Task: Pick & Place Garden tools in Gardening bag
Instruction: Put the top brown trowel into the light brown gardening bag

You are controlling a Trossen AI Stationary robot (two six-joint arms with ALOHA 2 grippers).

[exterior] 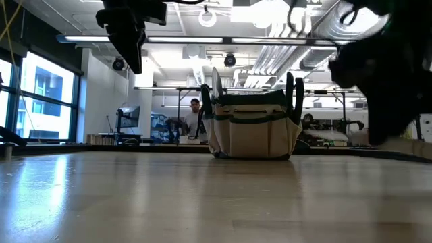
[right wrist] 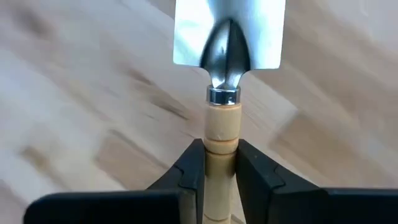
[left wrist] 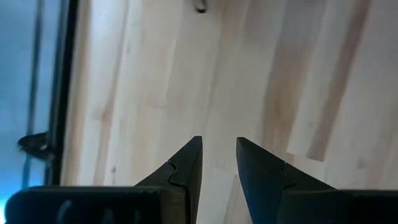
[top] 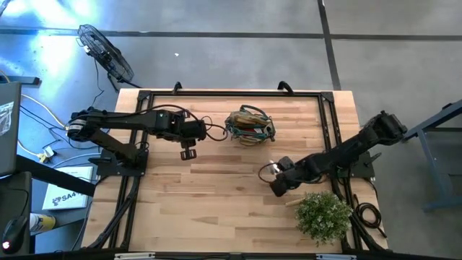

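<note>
The olive-tan gardening bag (top: 249,124) with dark green trim stands upright on its base at the table's far middle; it also shows in the low view (exterior: 253,128), with its own dark green handles (exterior: 291,86) standing up. My right gripper (top: 278,182) is near the table's right side, shut on a trowel (right wrist: 227,37) with a metal blade and a pale wooden handle. My left gripper (top: 188,152) hangs above the table to the left of the bag, fingers narrowly open and empty (left wrist: 219,146); the low view shows it high up (exterior: 129,40). My right gripper pinches the trowel's wooden handle (right wrist: 221,140) between its two fingers, a little behind the metal collar. The handle runs along the fingers, and the blade (right wrist: 229,31) sticks out ahead of the fingertips. Whether the blade touches the table, I cannot tell.
A bushy green plant (top: 323,214) stands at the table's near right corner, close to my right arm. A black rail frame (top: 231,92) runs along the table's edges. A fan (top: 107,52) stands off the far left corner. A person (exterior: 196,115) is in the room behind.
</note>
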